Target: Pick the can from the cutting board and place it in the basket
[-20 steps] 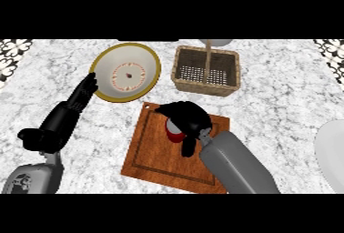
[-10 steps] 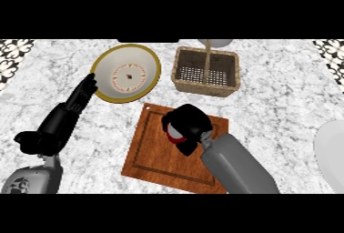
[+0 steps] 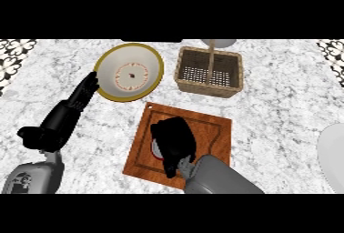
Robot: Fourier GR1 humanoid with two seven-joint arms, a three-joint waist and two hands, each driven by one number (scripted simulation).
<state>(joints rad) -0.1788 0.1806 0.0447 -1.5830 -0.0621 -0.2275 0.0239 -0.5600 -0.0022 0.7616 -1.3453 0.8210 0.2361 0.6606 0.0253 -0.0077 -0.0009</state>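
Observation:
The wooden cutting board (image 3: 212, 131) lies at the middle of the marble counter. My right hand (image 3: 176, 141) sits on it, curled over the can (image 3: 155, 151), of which only a red and white sliver peeks out at the hand's left side. The wicker basket (image 3: 204, 89) with its upright handle stands just beyond the board's far right corner. My left hand (image 3: 84, 91) rests open at the left, fingers pointing up beside the plate.
A yellow-rimmed plate (image 3: 152, 63) lies at the far left of the board, next to the basket. A white rounded object (image 3: 333, 154) shows at the right edge. Another pale object (image 3: 222, 43) sits behind the basket.
My right hand has moved toward the near left with the can and closed round it, hiding most of its red side. The left arm has stayed put.

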